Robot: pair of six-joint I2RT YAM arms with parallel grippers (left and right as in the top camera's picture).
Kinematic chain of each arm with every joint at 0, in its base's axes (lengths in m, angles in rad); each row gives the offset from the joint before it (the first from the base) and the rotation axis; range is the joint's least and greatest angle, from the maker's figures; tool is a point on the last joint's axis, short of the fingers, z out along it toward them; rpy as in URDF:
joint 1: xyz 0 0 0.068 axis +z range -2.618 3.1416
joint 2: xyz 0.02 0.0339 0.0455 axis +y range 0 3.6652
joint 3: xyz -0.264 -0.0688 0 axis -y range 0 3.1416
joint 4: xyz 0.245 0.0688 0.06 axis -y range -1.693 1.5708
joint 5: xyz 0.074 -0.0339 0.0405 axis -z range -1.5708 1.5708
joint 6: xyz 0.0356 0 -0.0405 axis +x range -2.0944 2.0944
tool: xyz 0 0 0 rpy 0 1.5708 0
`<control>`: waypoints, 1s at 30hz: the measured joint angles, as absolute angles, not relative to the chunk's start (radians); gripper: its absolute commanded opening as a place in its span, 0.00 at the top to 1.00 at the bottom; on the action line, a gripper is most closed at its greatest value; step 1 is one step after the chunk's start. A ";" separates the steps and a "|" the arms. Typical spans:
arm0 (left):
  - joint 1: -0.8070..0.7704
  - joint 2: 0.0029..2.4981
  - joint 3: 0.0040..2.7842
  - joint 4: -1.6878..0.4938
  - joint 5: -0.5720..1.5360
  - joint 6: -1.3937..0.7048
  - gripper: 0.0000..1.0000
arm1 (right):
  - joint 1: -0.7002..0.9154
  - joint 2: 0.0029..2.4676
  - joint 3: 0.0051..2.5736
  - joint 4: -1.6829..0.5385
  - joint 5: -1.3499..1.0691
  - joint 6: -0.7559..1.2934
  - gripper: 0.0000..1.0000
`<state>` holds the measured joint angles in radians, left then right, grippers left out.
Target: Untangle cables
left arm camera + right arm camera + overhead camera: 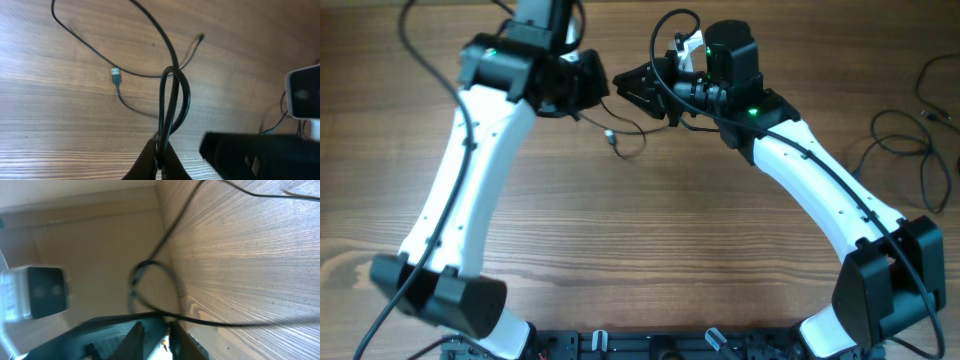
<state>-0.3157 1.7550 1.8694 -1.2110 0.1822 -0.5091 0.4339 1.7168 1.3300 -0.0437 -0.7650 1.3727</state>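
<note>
table (pixel 650 210): matt wood | cables (pixel 161 100): smooth blk plastic | plug (pixel 115 76): shiny metal

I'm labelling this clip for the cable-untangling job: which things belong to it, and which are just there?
Job: thin cable with silvery plug; looped cable pinched in left end effector; thin cable loops at far right.
Just there: thick black arm wires; wooden table.

The cable (pixel 90 47) has its plug (pixel 115 76) on the table (pixel 60 115) near the left claw (pixel 160 155).
</note>
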 measured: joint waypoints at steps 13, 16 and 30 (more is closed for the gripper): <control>-0.346 1.809 1.869 -1.205 0.277 -0.509 0.96 | 0.433 1.717 1.330 -0.039 -0.714 1.330 0.66; -0.346 1.808 1.869 -1.205 0.298 -0.450 0.96 | 0.433 1.717 1.330 0.002 -0.696 1.330 0.66; -0.347 1.800 1.869 -1.234 0.098 -0.493 0.96 | 0.409 1.717 1.330 -0.022 -0.646 1.349 0.66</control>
